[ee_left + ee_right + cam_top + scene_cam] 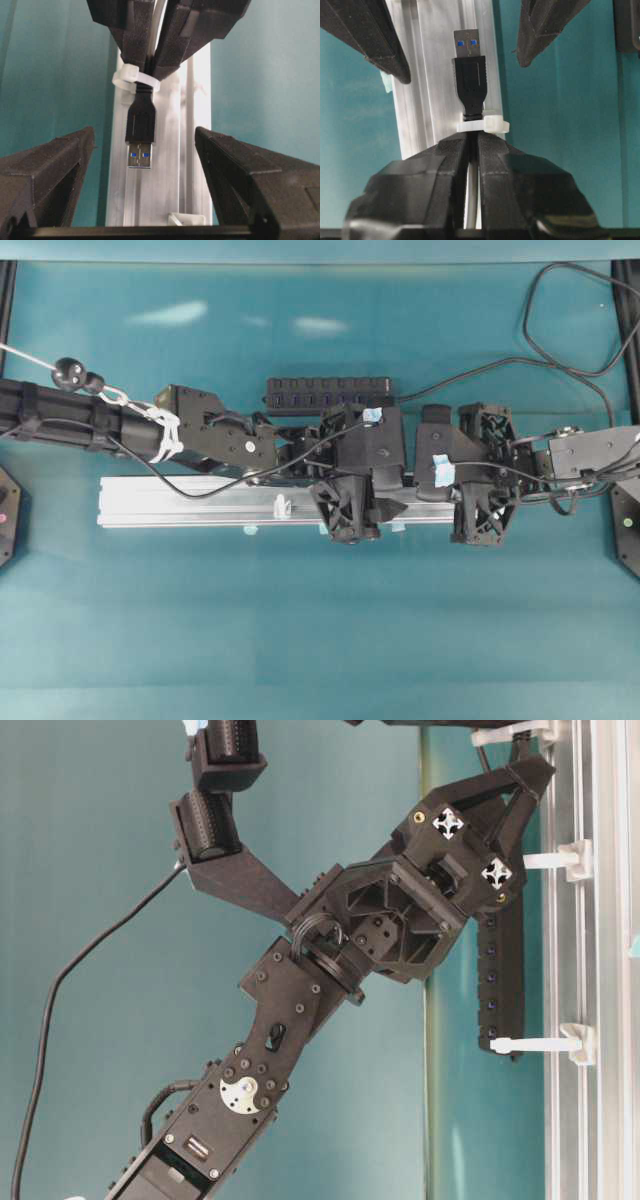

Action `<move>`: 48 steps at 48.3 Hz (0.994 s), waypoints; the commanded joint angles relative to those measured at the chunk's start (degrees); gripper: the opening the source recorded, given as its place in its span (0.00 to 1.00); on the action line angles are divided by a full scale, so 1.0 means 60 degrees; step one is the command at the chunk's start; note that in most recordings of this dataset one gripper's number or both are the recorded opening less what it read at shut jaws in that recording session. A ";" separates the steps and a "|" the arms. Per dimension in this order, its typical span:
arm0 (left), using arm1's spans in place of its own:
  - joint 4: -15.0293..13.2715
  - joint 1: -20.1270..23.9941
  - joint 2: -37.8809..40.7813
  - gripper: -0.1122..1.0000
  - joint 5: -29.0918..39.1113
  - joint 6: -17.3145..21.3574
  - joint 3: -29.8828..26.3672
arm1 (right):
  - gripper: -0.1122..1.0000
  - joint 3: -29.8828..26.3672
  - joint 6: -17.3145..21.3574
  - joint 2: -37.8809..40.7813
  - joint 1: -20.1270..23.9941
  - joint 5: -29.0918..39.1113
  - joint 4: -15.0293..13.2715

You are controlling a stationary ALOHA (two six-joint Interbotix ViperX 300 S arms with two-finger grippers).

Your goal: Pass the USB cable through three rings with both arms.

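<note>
now usb plug (140,131) pokes through ring (131,77) between open left tool (145,165) tips.

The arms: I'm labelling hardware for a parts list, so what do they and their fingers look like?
Both arms are matte black, with lattice-framed wrists, silver screws and thin black cables along them. Pale blue tape patches mark the wrists. A white cable tie wraps the left arm. The fingers are black wedge-shaped blocks with ribbed inner faces.
</note>
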 commanded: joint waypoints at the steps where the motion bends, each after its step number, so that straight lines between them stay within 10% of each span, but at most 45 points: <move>1: 0.0015 -0.0029 -0.0059 0.89 -0.0103 0.0000 -0.0103 | 0.02 -0.0073 0.0015 -0.0073 0.0000 -0.0117 -0.0029; 48: 0.0015 0.0000 0.0044 0.84 -0.0337 0.0044 0.0088 | 0.02 -0.0073 0.0029 -0.0073 0.0000 -0.0205 0.0000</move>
